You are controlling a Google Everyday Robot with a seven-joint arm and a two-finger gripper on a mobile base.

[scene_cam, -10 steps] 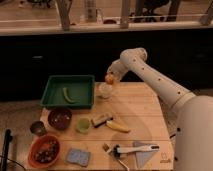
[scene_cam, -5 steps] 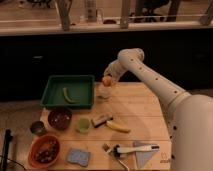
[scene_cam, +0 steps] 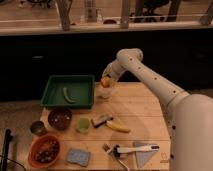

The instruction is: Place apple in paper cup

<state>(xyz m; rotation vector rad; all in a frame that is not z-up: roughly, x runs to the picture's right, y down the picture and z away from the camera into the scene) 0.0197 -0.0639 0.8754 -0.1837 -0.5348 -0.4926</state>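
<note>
The apple (scene_cam: 104,82) is a small orange-yellow fruit held in my gripper (scene_cam: 106,80) at the far edge of the wooden table. My gripper is shut on it. The paper cup (scene_cam: 104,93) is short and white and stands directly below the apple, just right of the green tray. The apple hangs right above the cup's rim, and I cannot tell whether it touches it. My white arm (scene_cam: 150,82) reaches in from the right.
A green tray (scene_cam: 80,80) holding a green-yellow curved item (scene_cam: 67,95) sits left of the cup. Nearer on the table (scene_cam: 135,107) are a banana (scene_cam: 119,127), a dark block (scene_cam: 101,120), a light green cup (scene_cam: 83,124), a dark bowl (scene_cam: 60,118), a small metal cup (scene_cam: 37,128), an orange bowl (scene_cam: 44,150), a blue sponge (scene_cam: 78,156) and a white utensil (scene_cam: 136,148).
My gripper has carried the apple to the left and a little down, from beside the cup to right above it.
</note>
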